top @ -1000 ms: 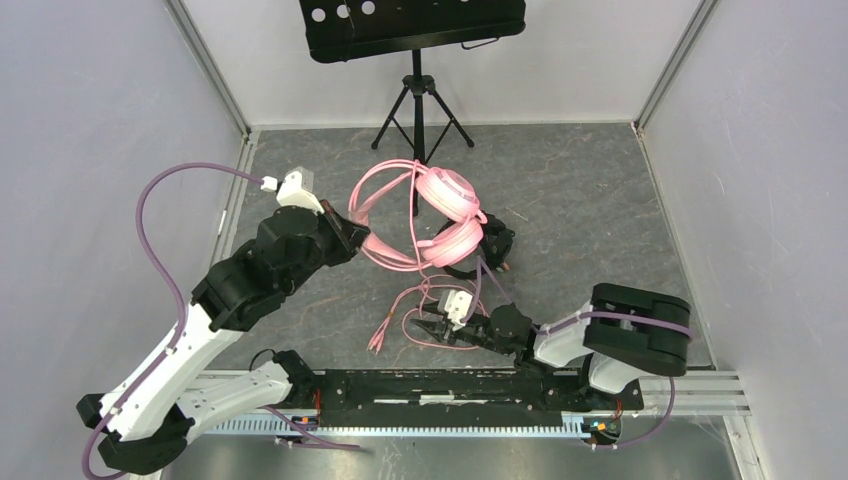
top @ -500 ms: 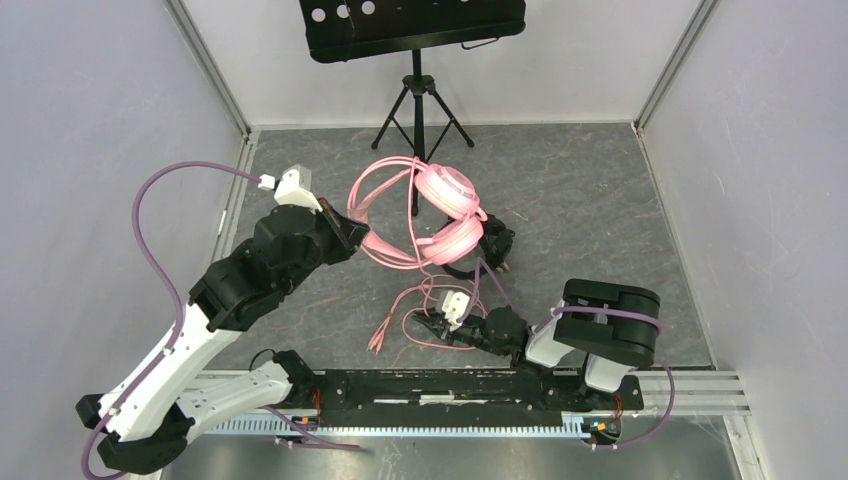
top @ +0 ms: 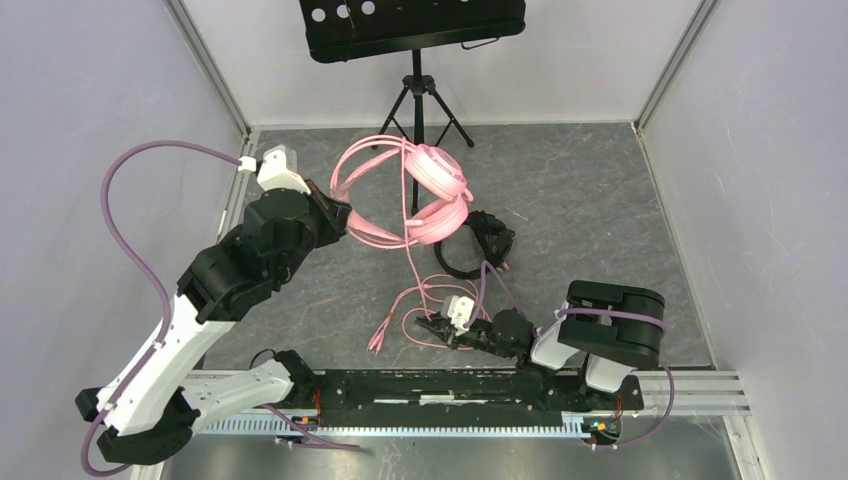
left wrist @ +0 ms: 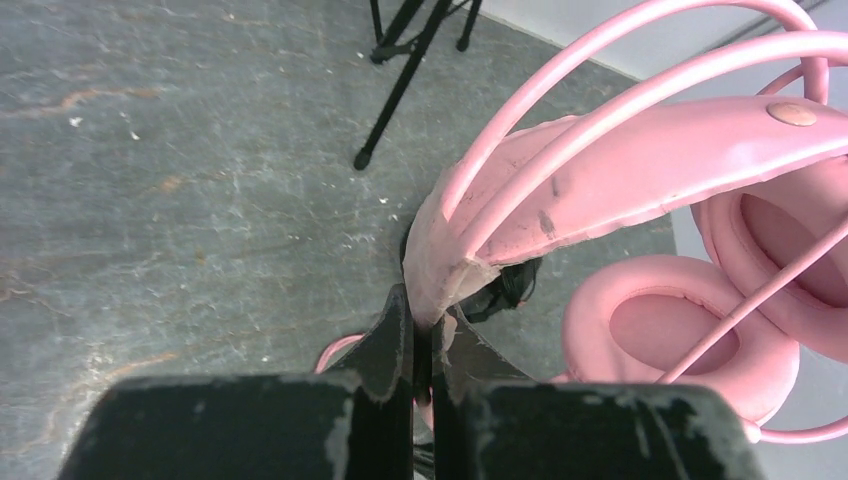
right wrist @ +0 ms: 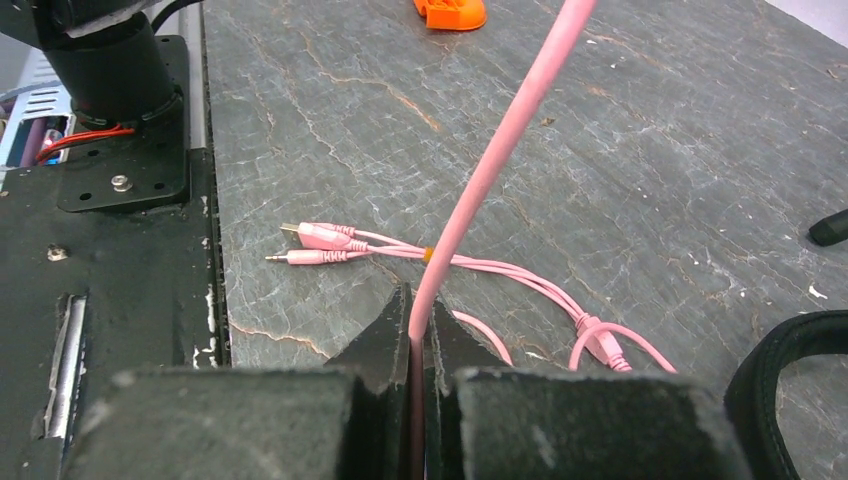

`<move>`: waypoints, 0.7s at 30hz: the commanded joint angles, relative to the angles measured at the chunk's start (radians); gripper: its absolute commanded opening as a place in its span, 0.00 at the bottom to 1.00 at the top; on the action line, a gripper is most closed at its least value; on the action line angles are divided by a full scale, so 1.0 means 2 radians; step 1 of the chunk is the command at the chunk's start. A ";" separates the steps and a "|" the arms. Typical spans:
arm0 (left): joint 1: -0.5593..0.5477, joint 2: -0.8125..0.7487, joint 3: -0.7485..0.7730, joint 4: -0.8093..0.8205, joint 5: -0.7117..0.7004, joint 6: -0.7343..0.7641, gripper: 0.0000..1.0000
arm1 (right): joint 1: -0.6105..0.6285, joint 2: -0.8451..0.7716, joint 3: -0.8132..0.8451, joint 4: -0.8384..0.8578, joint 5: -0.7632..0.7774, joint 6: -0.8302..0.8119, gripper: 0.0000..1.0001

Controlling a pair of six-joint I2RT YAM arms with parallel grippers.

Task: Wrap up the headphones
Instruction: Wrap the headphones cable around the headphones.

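Pink headphones (top: pixel 435 195) gripped at two points: the headband on the left, the cable on the right.

On the left of the desk (top: pixel 600 190), the left fingers (left wrist: pixel 405 330) are closed on the middle of the padded headband (left wrist: pixel 640 170). The two round cups sit just to their right, toward the far middle of the desk, in front of the music stand (top: pixel 415 30) and its tripod legs. From the cups the pink cable (top: pixel 409 262) runs down toward the near edge. Just right of the cups, the black headphones (top: pixel 478 243) lie on the desk with their thick headband curving beside them. Near the front edge, the right fingers (right wrist: pixel 398 325) are pinched shut on the pink cable, which rises straight out of them. Its loose loops and plugs (right wrist: pixel 305 245) lie on the desk just beyond the fingertips.
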 commanded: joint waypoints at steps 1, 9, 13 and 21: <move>0.003 0.003 0.047 0.063 -0.062 0.010 0.02 | 0.004 -0.016 -0.009 0.044 -0.028 -0.012 0.00; 0.006 0.012 0.040 0.088 -0.058 0.001 0.02 | 0.018 -0.032 0.016 -0.005 -0.032 -0.023 0.00; 0.008 0.014 0.043 0.089 -0.056 0.002 0.02 | 0.018 -0.029 0.000 0.019 -0.014 -0.023 0.00; 0.008 0.004 0.030 0.105 -0.032 -0.009 0.02 | 0.026 -0.035 0.026 -0.037 -0.013 -0.024 0.00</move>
